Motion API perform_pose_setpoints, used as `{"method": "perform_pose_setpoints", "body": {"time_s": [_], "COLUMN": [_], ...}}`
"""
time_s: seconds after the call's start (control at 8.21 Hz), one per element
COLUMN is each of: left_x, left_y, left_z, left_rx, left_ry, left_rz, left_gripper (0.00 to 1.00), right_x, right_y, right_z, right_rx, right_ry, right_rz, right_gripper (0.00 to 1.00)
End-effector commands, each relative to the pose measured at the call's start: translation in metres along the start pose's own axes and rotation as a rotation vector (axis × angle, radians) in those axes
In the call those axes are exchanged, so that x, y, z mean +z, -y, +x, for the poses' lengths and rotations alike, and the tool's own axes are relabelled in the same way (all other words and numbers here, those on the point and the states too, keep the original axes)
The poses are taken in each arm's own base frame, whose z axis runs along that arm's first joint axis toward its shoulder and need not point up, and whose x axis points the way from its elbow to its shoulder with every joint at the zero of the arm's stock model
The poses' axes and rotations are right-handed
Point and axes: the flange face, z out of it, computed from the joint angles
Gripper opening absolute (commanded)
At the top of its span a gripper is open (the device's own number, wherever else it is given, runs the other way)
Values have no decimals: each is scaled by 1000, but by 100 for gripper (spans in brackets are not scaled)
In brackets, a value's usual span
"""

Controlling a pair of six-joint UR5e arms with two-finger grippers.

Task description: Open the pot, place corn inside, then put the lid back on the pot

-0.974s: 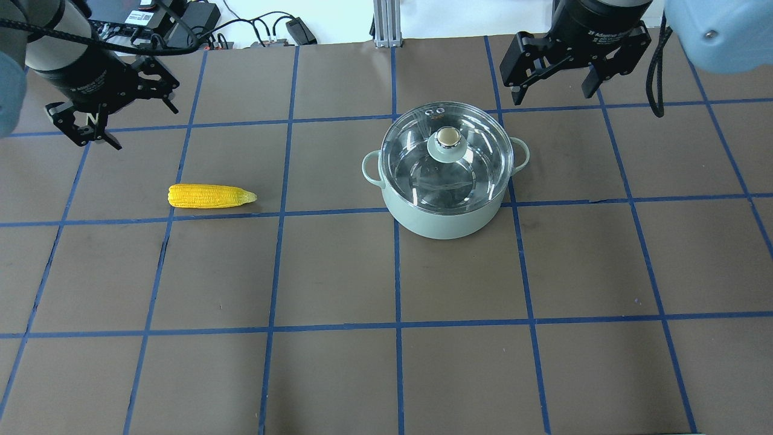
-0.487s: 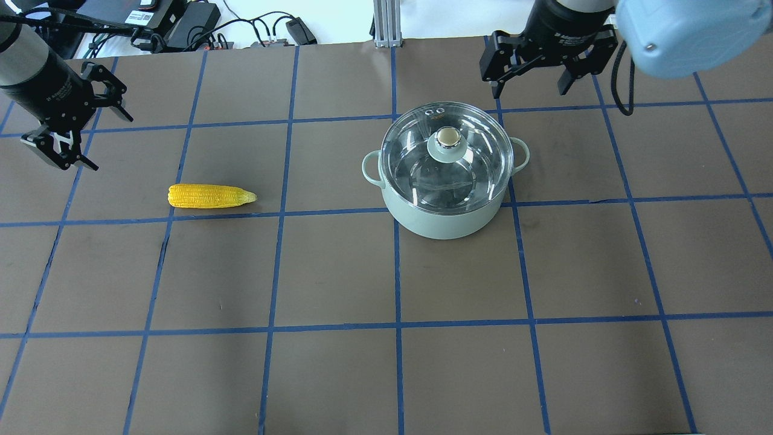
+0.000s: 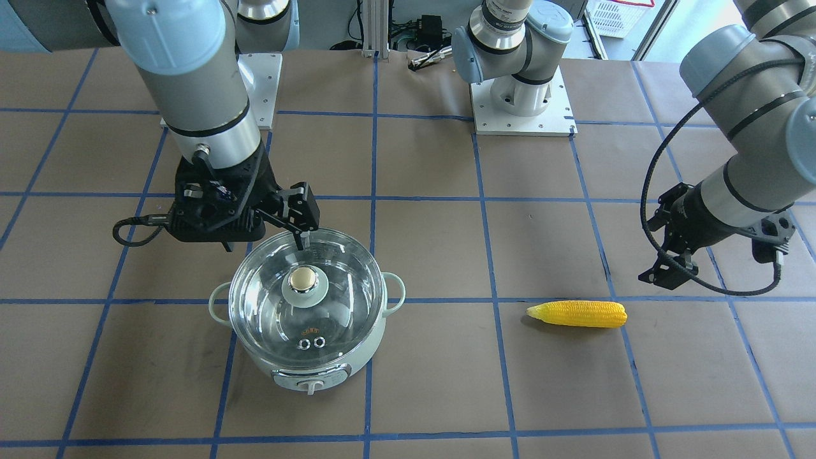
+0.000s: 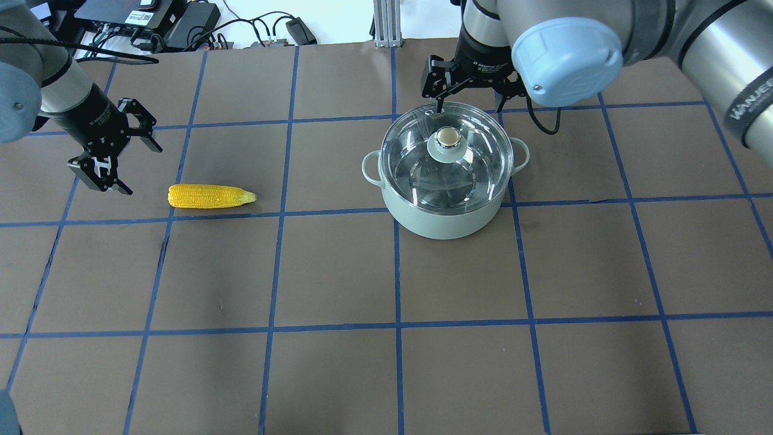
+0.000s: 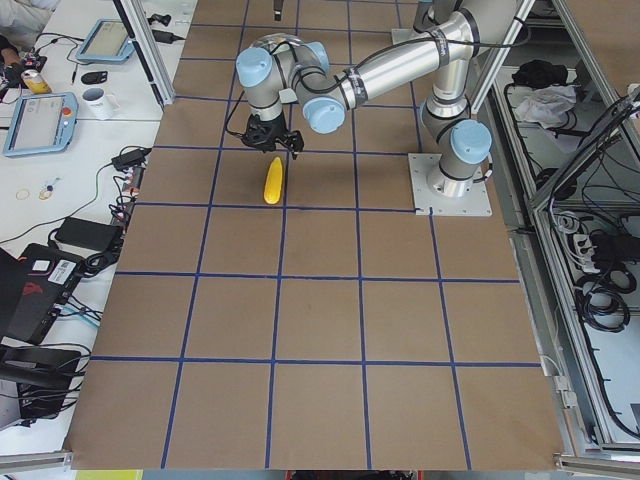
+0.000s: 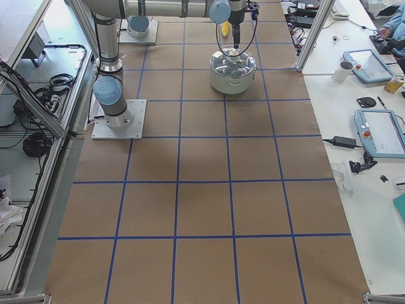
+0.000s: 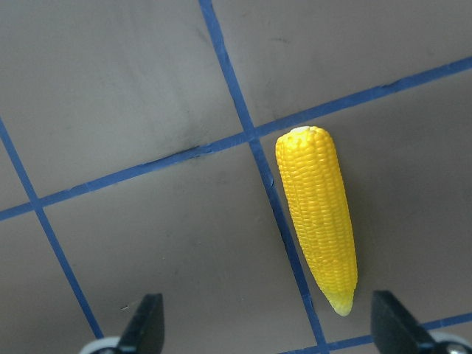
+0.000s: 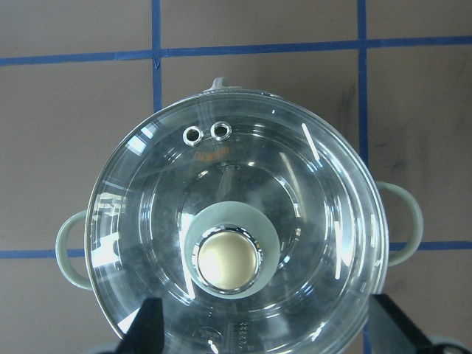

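Observation:
The mint-green pot [image 4: 444, 220] stands mid-table with the clear glass lid [image 4: 416, 172] on it, gold knob [image 4: 447, 137] on top. The pot [image 3: 306, 376] and lid [image 3: 347, 306] also show in the front view. My right gripper [image 4: 470, 106] is open and hovers above the lid without touching it. In the right wrist view the knob [image 8: 228, 258] lies between its fingers [image 8: 147, 324]. The yellow corn [image 4: 211, 196] lies flat on the table. My left gripper [image 4: 145, 171] is open and empty, just left of the corn's blunt end. The corn [image 7: 317, 214] lies ahead of it in the left wrist view.
The brown table [image 4: 338, 272] carries a blue tape grid. Cables and power boxes [image 4: 181, 21] lie beyond the far edge. The two arm bases [image 3: 523, 108] are bolted on the robot's side. Side tables with tablets [image 6: 380, 133] stand past the table's long edge.
My right gripper has moved left from the far right to above the pot lid. My left gripper has moved down, toward the corn. Pot, lid and corn have not moved.

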Motion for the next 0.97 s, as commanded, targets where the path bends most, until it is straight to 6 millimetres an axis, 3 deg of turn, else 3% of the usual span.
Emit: {"method": "perform_pose_setpoints", "body": {"time_s": [0.0,0.24,0.61,0.85], "left_x": [41,78,93,100], "left_y": [-2,8,13,12], "left_z": [0,11,18,36], "left_rx": [-18,-18,-33,-122], "left_ry": [58,97,98,-6], "left_rz": [-75,-104,-113,-176], "left_gripper": [100,100,100,100], "right_x": [44,71,80,89], "right_y": [-2,2,5,6], "right_z": [-19,-21,-21,-21], "right_rx": [40,46,47,48], "right_ry": [-7,-5,-7,-11], "right_rz": [-52,-48,-49,-64], "right_gripper": [97,97,96,97]}}
